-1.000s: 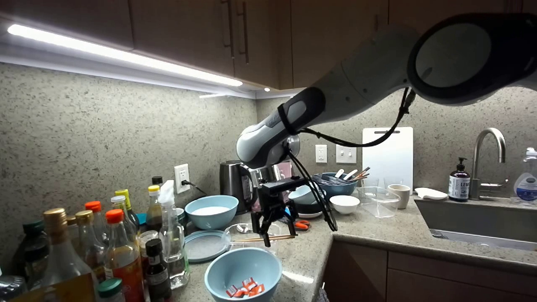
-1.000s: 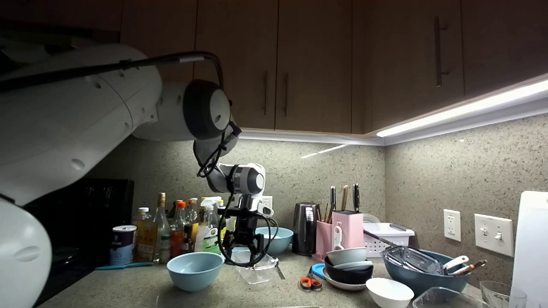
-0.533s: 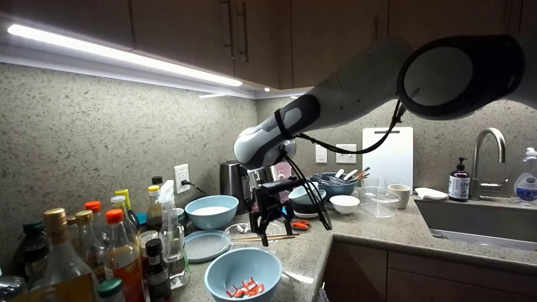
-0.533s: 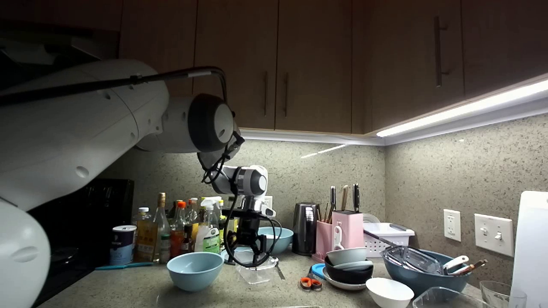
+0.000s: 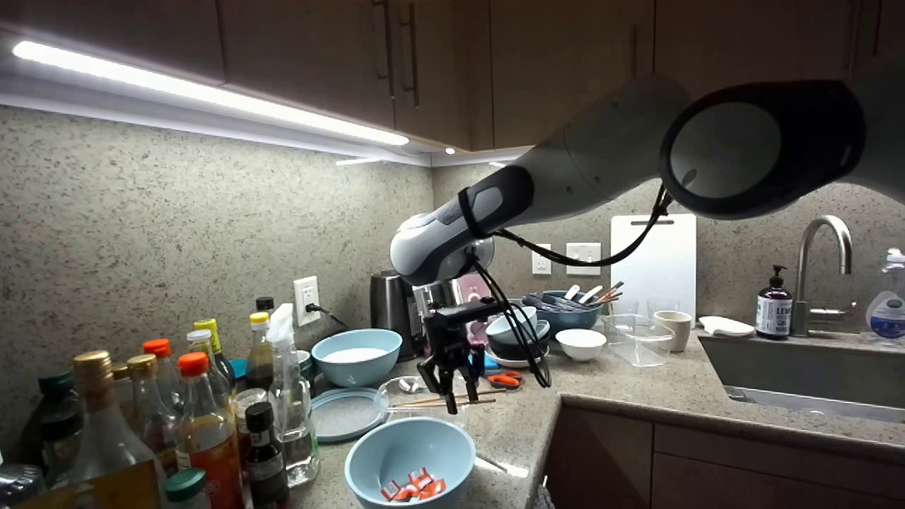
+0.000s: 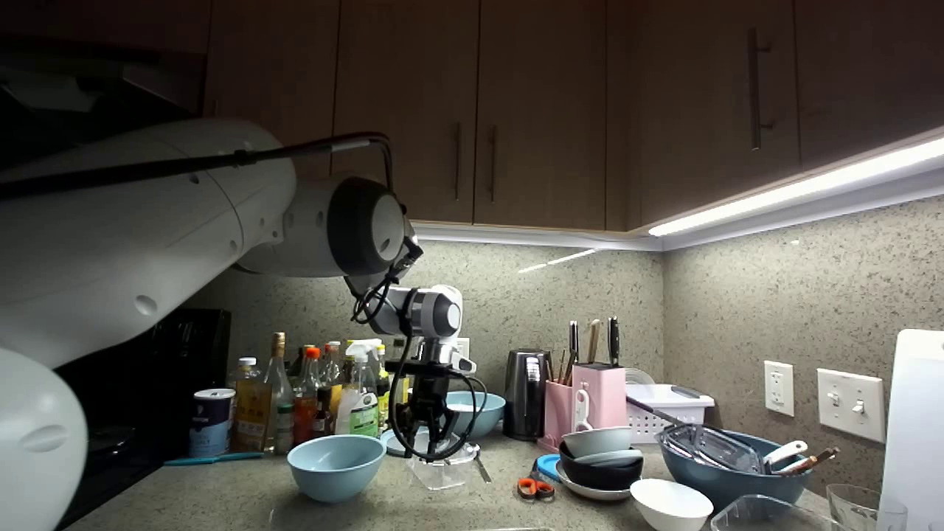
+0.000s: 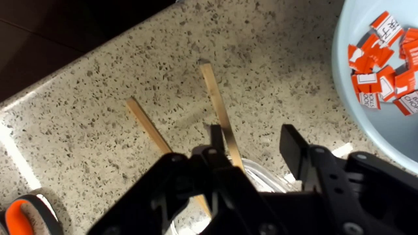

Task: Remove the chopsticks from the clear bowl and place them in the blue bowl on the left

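Two wooden chopsticks, a right one point(image 7: 217, 98) and a left one point(image 7: 147, 125) in the wrist view, lean out over the rim of the clear bowl point(image 7: 261, 173). My gripper point(image 7: 253, 133) hangs above them, partly open. The right-hand chopstick crosses the view between its fingers, close beside the left finger point(image 7: 217, 138); the right finger point(image 7: 292, 150) stands well apart from it. Nothing is gripped. The blue bowl point(image 5: 378, 452), with several red-and-white wrappers inside, stands beside the clear bowl, and its rim point(image 7: 341, 81) shows at the wrist view's right. Gripper parts hide the chopsticks' lower ends.
Orange-handled scissors point(image 5: 505, 380) lie near the stacked bowls point(image 6: 601, 472). Another blue bowl point(image 5: 357, 371) and a blue-grey lid point(image 5: 346, 417) are behind. Several bottles point(image 5: 205, 417) line the wall side. The counter edge point(image 7: 81, 58) runs close by.
The jaws have come partway together from wide apart. The arm's upper links have dropped, and the gripper has shifted slightly. The chopsticks and bowls look about where they were.
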